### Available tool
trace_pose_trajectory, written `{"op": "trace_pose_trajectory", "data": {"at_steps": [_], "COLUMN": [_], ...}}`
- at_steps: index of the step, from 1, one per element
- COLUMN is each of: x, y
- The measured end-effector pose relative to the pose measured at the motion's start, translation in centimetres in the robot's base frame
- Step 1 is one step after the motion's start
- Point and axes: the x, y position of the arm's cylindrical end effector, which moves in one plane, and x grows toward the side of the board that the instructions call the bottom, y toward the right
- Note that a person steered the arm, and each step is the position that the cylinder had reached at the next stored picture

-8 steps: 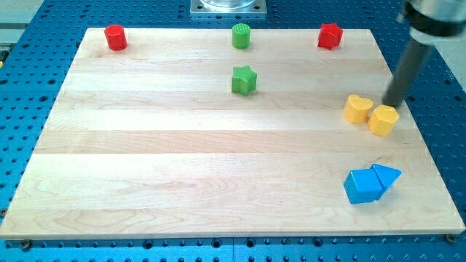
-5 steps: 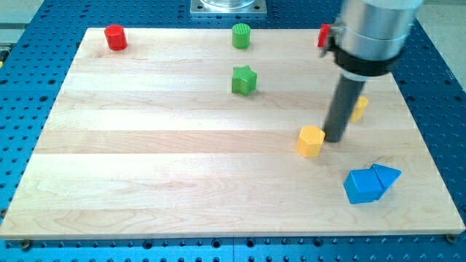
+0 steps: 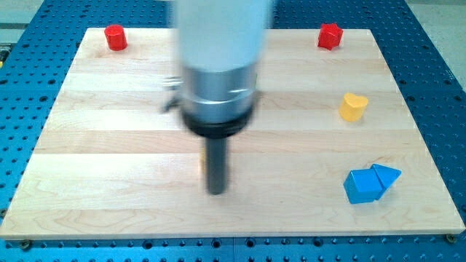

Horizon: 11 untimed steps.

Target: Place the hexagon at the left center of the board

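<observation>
The yellow hexagon block (image 3: 204, 164) is almost hidden: only a thin yellow sliver shows at the left side of the dark rod, touching it, near the middle of the pale wooden board (image 3: 109, 211). My tip (image 3: 216, 192) rests on the board just beside this sliver, on its right and a little lower in the view. The arm has no pincer, only this rod, so there is nothing to open or close.

I judge the task as partly done. The hexagon sits about the board's centre, and the left centre is not yet reached.

On the view's right lie a blue cube (image 3: 362, 187) touching a blue triangular block (image 3: 387, 176). Above them is a yellow heart-like block (image 3: 353, 106). At the top edge stand a red cylinder (image 3: 114, 36) and a red angular block (image 3: 330, 35).
</observation>
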Motion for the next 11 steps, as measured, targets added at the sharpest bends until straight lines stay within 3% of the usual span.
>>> {"op": "trace_pose_trajectory", "data": {"at_steps": [1, 2, 3, 4, 5, 6, 7, 8, 9, 10, 11], "x": [-4.1, 1.8, 1.4, -4.6, -8.4, -8.6, -12.0, -10.6, -13.1, -15.8, -14.3], "y": [-4.4, -3.3, 1.1, 2.3, -0.7, 3.5, 3.1, 0.1, 5.4, 1.8, -6.0]}}
